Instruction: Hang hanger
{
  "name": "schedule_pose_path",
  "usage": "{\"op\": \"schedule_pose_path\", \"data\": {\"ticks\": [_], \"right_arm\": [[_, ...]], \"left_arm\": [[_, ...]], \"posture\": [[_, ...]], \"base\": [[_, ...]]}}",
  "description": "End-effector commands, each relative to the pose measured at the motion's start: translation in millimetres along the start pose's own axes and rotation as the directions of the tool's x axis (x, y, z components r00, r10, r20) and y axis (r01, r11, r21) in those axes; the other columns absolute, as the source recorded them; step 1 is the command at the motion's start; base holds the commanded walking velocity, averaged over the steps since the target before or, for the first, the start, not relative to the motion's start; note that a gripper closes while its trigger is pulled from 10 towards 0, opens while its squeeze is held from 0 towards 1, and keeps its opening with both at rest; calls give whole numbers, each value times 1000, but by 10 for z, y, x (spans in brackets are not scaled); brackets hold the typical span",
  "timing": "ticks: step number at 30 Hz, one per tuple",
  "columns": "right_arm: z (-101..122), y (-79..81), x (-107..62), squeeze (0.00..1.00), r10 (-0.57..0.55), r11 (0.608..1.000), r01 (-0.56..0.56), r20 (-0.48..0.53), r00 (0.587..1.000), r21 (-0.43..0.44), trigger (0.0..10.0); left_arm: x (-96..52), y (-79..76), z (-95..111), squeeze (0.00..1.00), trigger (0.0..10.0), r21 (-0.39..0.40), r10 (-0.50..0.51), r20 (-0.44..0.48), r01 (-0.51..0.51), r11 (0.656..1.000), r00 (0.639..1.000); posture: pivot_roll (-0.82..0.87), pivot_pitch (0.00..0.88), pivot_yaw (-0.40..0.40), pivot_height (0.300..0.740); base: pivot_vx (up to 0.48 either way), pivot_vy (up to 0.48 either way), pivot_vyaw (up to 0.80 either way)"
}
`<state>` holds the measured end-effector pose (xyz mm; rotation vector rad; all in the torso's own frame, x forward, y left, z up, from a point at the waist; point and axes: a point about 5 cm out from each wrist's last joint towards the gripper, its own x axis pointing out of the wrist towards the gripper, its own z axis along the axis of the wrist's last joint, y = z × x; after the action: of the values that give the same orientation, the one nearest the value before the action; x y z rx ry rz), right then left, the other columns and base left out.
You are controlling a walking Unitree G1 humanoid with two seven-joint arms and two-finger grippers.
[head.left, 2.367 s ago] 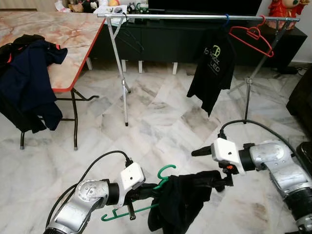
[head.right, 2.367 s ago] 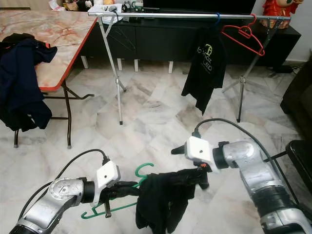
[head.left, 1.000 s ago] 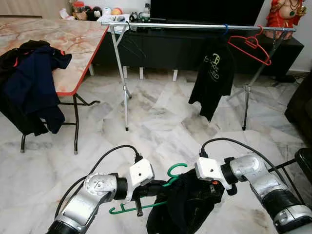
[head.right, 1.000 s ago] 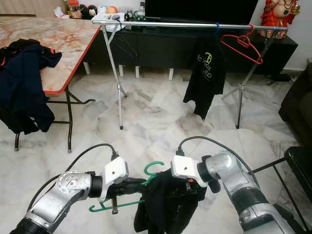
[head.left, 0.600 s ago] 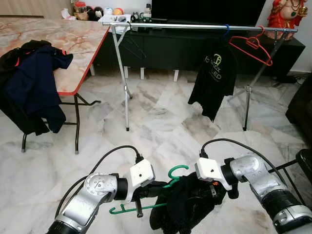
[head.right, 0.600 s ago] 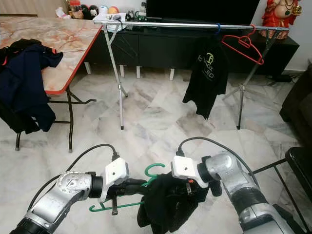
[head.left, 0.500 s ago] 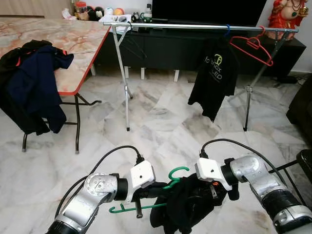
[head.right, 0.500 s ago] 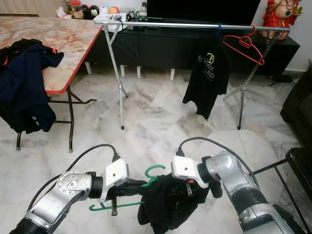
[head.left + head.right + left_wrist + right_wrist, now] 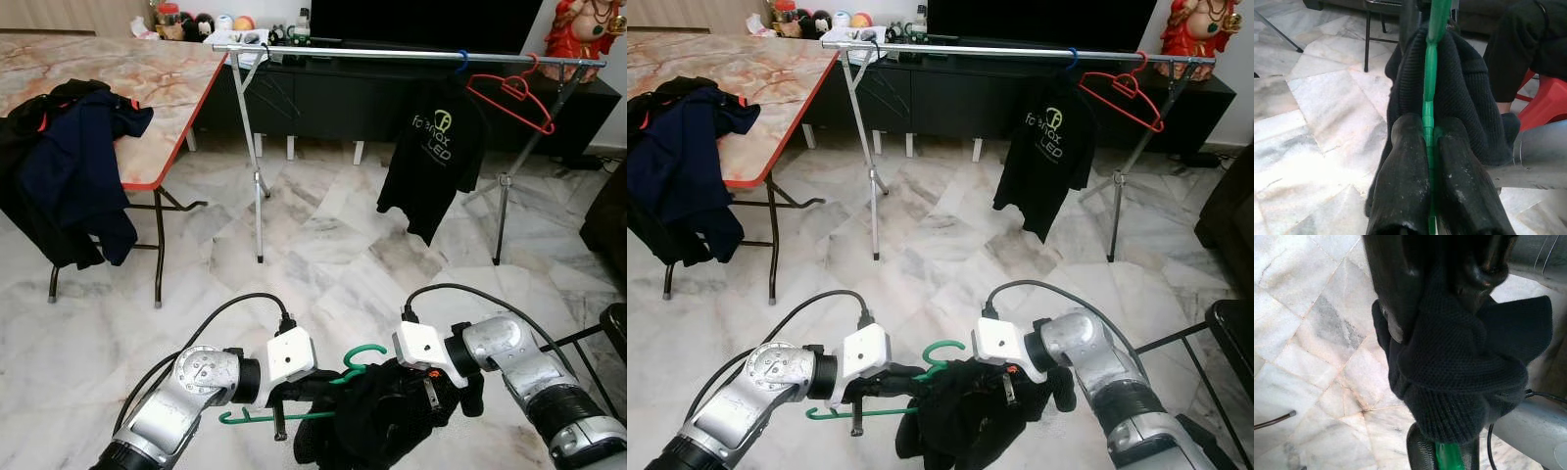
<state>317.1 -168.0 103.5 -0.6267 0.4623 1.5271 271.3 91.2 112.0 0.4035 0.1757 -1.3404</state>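
A green plastic hanger [image 9: 364,354] is held low in front of me, a black knit garment [image 9: 382,419] bunched over its right half. My left gripper [image 9: 1428,128] is shut on the hanger's bar, just left of the cloth. My right gripper [image 9: 1442,279] is shut on a fold of the garment, close to the hook. Farther ahead across the floor stands a silver clothes rail [image 9: 392,51]. A black printed T-shirt [image 9: 431,157] and an empty red hanger [image 9: 509,93] hang near its right end.
A marble-topped folding table [image 9: 147,78] stands at the left with dark clothes [image 9: 59,166] draped over its edge. A black TV cabinet [image 9: 333,93] runs behind the rail. A black metal frame [image 9: 612,323] is at the right. Marble floor lies between me and the rail.
My right gripper has come in from the right toward the hanger's hook, and the garment has bunched up and hangs less. The left gripper still grips the hanger. The camera shifted slightly.
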Motion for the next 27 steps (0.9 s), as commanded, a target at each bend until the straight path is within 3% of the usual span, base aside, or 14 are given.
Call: {"op": "schedule_pose_path", "data": {"ticks": [1, 5, 6, 7, 8, 22, 27], "right_arm": [[-38, 55, 54, 0, 37, 999, -37, -10, 999, 8, 0], [-37, 58, 58, 0, 41, 999, -41, -11, 999, 9, 0], [-39, 59, 57, 0, 41, 999, -41, -11, 999, 9, 0], [-41, 60, 56, 0, 41, 999, -40, -12, 999, 10, 0], [-47, 63, 53, 0, 40, 999, -40, -14, 999, 11, 0], [-71, 63, 37, 0, 40, 999, -40, -34, 999, 17, 0], [-214, 126, 34, 0, 38, 999, -34, -104, 994, 43, 0]], "left_arm": [[7, 55, 142, 0, 10000, 67, 10, 43, -13, 998, 999], [13, 67, 140, 0, 10000, 72, 2, 27, -4, 997, 1000], [12, 67, 136, 39, 10000, 69, -4, 23, 3, 998, 1000], [8, 68, 133, 584, 10000, 66, -8, 22, 7, 998, 1000], [-5, 71, 123, 1000, 10000, 52, -15, 20, 14, 999, 1000], [-155, 110, 85, 1000, 10000, 40, -48, -36, 50, 998, 998], [-383, 227, 27, 1000, 10000, 40, 14, -88, -10, 999, 996]], "posture": [[27, 99, -42, 740], [28, 108, -44, 740], [28, 108, -44, 740], [28, 108, -44, 740], [28, 108, -44, 740], [34, 125, -52, 740], [38, 136, -54, 740]], "base": [[0, 0, 0], [0, 0, 0], [0, 0, 0], [0, 0, 0], [0, 0, 0], [0, 0, 0], [0, 0, 0]]}}
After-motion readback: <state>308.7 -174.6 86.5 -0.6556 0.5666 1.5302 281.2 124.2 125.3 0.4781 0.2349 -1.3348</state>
